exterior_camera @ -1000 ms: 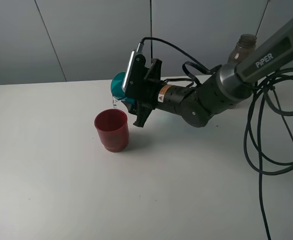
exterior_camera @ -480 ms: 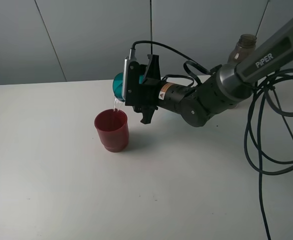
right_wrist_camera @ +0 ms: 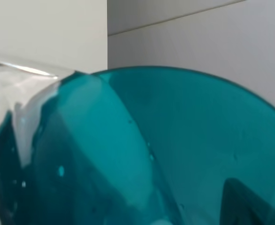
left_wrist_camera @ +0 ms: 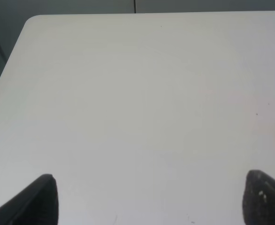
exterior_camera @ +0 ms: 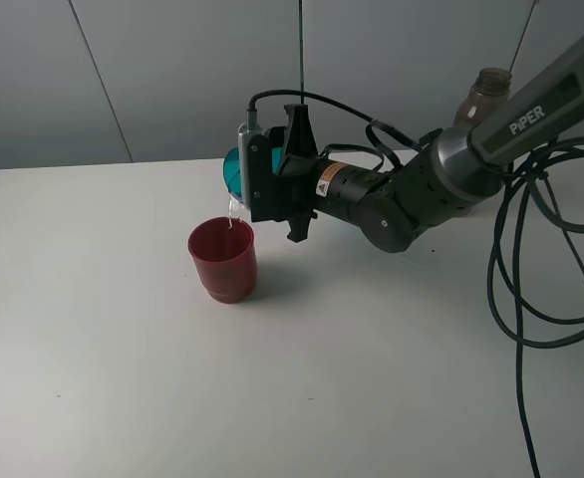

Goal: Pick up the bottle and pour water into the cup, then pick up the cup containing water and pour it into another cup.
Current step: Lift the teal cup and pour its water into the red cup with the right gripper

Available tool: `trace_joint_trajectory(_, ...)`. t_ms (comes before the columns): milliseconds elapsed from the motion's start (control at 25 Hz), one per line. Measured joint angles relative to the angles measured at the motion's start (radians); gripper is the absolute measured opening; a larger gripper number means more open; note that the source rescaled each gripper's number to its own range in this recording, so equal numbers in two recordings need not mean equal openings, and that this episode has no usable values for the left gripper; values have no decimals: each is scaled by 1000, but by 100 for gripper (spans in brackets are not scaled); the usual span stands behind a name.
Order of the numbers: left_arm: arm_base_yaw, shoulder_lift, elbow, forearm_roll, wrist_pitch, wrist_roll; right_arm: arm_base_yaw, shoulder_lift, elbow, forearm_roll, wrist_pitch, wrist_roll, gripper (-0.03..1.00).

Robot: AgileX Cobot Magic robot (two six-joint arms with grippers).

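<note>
Black-and-grey arm (exterior_camera: pixel 412 199), white "PIPER" lettering, looping black cables (exterior_camera: pixel 493 261).

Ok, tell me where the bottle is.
In the high view the bottle is at the back right, its lower part hidden behind the right arm, far from the red cup.

teal cup (exterior_camera: pixel 233 170), dark red cup (exterior_camera: pixel 222 261), white table (exterior_camera: pixel 113 358)

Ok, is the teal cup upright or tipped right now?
Tipped: the right tool holds the teal cup on its side above the red cup, and a thin stream of water falls from its rim.
</note>
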Motion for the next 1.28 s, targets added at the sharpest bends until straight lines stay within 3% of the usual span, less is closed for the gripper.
trace_joint_trajectory(560,0,0,0,0,0,0,0,0,0,-6,-34,-117,6)
trace_joint_trajectory(1280,0,0,0,0,0,0,6,0,0,-137,-45,-138,6)
